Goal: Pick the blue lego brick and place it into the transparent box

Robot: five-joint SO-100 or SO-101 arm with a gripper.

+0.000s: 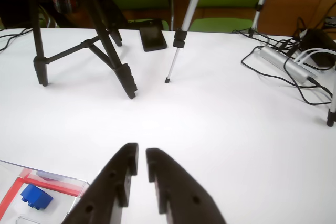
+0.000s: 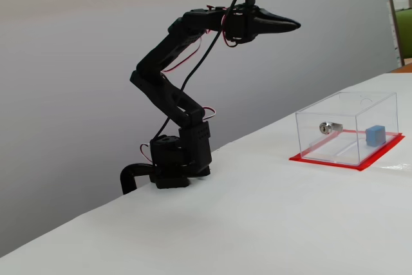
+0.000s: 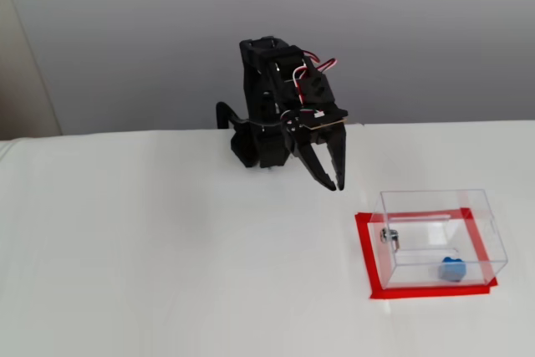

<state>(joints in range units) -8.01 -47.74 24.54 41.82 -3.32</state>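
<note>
Wrist view shows the gripper nearly closed and empty, the blue lego brick already resting inside the transparent box; judged sound practice is a clear, unhurried retreat away from the walls.

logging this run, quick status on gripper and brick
Gripper empty, jaws nearly shut, raised clear of the box. Brick inside box, on the red base. Nothing in the way.
</note>
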